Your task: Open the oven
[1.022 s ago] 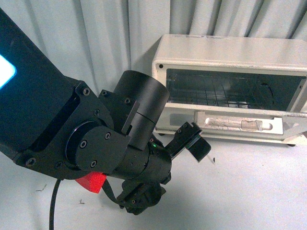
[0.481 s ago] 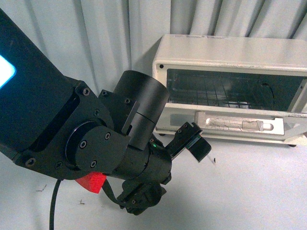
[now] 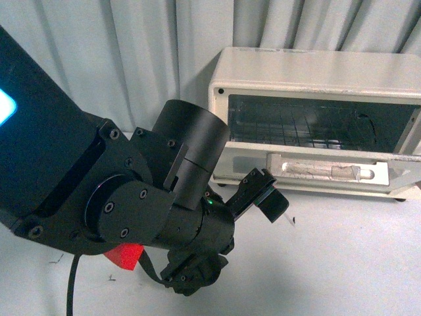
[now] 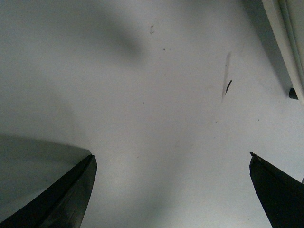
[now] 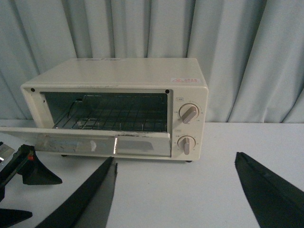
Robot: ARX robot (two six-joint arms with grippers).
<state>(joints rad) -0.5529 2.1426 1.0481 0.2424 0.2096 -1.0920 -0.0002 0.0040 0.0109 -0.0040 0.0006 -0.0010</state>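
Observation:
The cream-white oven (image 3: pixel 316 72) stands at the back right against the curtain. Its door (image 3: pixel 329 172) hangs only partly open, and the wire rack (image 3: pixel 309 131) shows inside. My left gripper (image 3: pixel 263 195) is open and empty, just in front of the door's left end, apart from it. In the left wrist view it (image 4: pixel 171 156) sees only bare table and the oven's edge (image 4: pixel 285 42). My right gripper (image 5: pixel 175 156) is open and empty, well back from the oven (image 5: pixel 118 76). That view shows the partly lowered door (image 5: pixel 90 142), the rack (image 5: pixel 114 121) and two knobs (image 5: pixel 189 114).
My left arm's black links (image 3: pixel 131 197) fill the left foreground, with a red part (image 3: pixel 128 253) and a cable (image 3: pixel 71 289) below. A grey curtain (image 3: pixel 131 52) hangs behind. The white table (image 3: pixel 342 263) has a small dark fleck (image 3: pixel 293 219).
My left arm's big links have shifted slightly to the left and down. The gripper and the oven door stay where they were.

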